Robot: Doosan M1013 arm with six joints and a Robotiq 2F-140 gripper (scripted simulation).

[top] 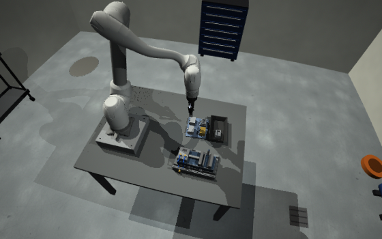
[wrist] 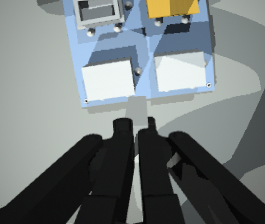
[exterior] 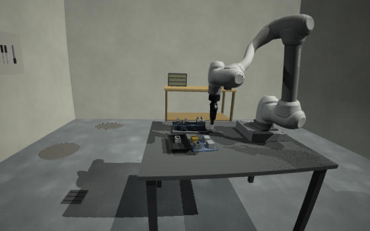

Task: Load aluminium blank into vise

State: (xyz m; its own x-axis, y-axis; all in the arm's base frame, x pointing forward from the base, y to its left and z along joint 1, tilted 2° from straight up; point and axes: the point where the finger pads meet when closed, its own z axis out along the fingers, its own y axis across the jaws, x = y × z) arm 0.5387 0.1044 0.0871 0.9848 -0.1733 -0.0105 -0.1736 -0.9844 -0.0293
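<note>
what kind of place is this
Most likely a small workshop set up as a machine-tending cell: a robot arm bolted to a table with a vise, a blue drawer cabinet, and a wall tool board.

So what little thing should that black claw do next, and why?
Probably set down the piece it holds. The black claw is shut on a small grey piece and hangs just short of the blue infeed plate, where two pale aluminium blanks lie nearest it. It likely needs its fingers free before taking anything else.
</note>
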